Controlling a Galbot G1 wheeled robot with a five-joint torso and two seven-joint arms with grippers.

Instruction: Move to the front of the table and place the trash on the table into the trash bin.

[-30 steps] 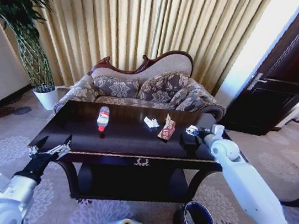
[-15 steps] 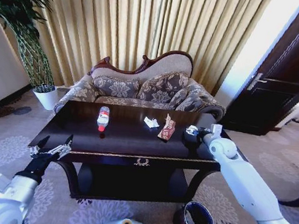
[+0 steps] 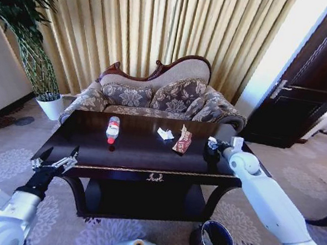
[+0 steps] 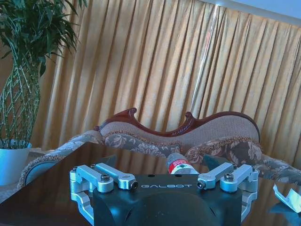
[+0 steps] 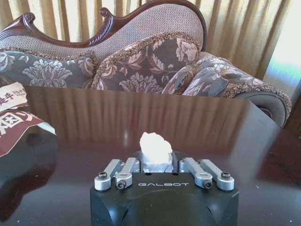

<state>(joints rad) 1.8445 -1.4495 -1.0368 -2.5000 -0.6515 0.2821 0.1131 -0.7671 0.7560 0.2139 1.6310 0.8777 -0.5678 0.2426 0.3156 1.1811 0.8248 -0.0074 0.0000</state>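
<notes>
The dark glossy table [image 3: 134, 155] stands in front of me. On it lie a clear bottle with a red label [image 3: 112, 129], a folded white paper [image 3: 165, 134] and a reddish-brown snack wrapper [image 3: 183, 140]. My right gripper [image 3: 212, 147] hovers low over the table's right end, closing on a crumpled white paper wad [image 5: 155, 145]. The wad sticks up between the right gripper's [image 5: 157, 165] jaws. The snack wrapper [image 5: 14, 117] lies off to one side of it. My left gripper [image 3: 60, 158] is open at the table's front left corner. Beyond the left gripper [image 4: 160, 162] lies the bottle [image 4: 178, 165]. The round dark trash bin [image 3: 213, 242] stands on the carpet at the table's front right.
A patterned sofa [image 3: 161, 98] stands behind the table, against tan curtains. A tall plant in a white pot [image 3: 50, 105] is at the back left. A dark door [image 3: 308, 88] is at the right. Patterned carpet surrounds the table.
The right arm has shifted slightly over the table's right end, with the paper wad staying at its fingers. The left arm has not moved.
</notes>
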